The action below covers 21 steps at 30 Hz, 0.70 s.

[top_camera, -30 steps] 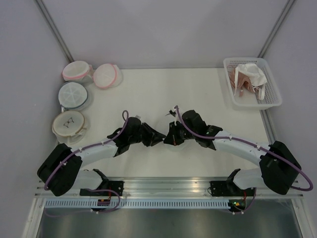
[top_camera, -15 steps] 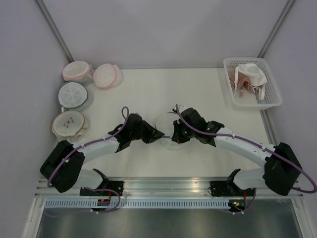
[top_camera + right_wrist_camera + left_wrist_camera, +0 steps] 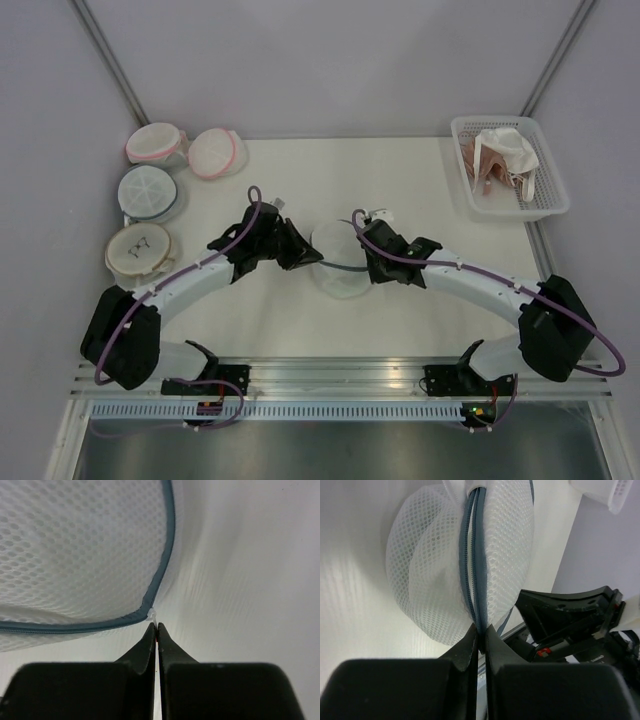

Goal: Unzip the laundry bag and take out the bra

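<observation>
The laundry bag (image 3: 336, 262) lies in the middle of the worktop (image 3: 300, 190), between the two arms. It is a domed white mesh bag with a grey-blue zip rim. In the left wrist view the zip (image 3: 472, 555) runs straight down the mesh and is open along the stretch that shows, with a pale gap between its two edges. What is inside cannot be made out through the mesh.

The left fingers (image 3: 475, 639) are pressed together on the zip rim at the bag's left side, with the rim running into the pinch. The right fingers (image 3: 152, 636) are together too, at the bag's right edge. Their tips meet a small white tab (image 3: 151, 614) where the zip rim bends; whether they hold that tab cannot be told.

Along the worktop's left edge lie two pink-rimmed round bags (image 3: 155, 143) (image 3: 217, 152), a light-blue round bag (image 3: 150, 190) and a beige-rimmed one (image 3: 140, 250). In the far right corner a white basket (image 3: 500, 122) holds white and pinkish garments (image 3: 505, 150), well apart from the arms.
</observation>
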Available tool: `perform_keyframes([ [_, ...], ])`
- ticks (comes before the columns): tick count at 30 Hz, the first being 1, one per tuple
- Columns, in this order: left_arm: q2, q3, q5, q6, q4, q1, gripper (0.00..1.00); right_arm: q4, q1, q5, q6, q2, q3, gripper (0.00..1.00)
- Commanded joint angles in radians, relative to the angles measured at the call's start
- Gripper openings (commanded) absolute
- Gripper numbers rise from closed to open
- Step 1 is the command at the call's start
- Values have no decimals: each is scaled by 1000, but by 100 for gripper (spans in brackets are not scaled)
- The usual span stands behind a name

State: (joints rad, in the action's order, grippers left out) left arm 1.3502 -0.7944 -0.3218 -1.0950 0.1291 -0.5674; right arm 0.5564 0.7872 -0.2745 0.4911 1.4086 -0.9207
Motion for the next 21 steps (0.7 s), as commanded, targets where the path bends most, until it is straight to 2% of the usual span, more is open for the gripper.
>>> perform_keyframes([
  [1, -35, -31, -40, 216, 159, 113, 2, 85, -17, -176, 10, -5, -47, 0],
  [4, -25, -26, -30, 248, 164, 222, 2, 65, -16, -138, -5, -36, -41, 0],
  [7, 39, -83, -40, 265, 133, 277, 2, 19, -10, 10, -64, -77, -17, 0],
  [9, 142, -166, -59, 268, 91, 279, 2, 4, 3, 105, -85, -106, 0, 0],
  [12, 315, -313, -161, 235, 37, 279, 2, -12, 14, 206, -100, -123, 16, 0],
  [15, 476, -440, -253, 167, -87, 281, 3, -30, 21, 270, -100, -132, 31, 1],
  [16, 515, -469, -275, 155, -114, 279, 6, -33, 23, 271, -94, -135, 37, 0],
  [18, 576, -529, -298, 126, -164, 279, 33, -41, 27, 271, -83, -138, 43, 0],
  [20, 575, -526, -307, 106, -171, 278, 61, -50, 29, 271, -80, -143, 49, 0],
  [21, 529, -508, -289, 100, -171, 278, 66, -55, 27, 270, -79, -142, 49, 0],
])
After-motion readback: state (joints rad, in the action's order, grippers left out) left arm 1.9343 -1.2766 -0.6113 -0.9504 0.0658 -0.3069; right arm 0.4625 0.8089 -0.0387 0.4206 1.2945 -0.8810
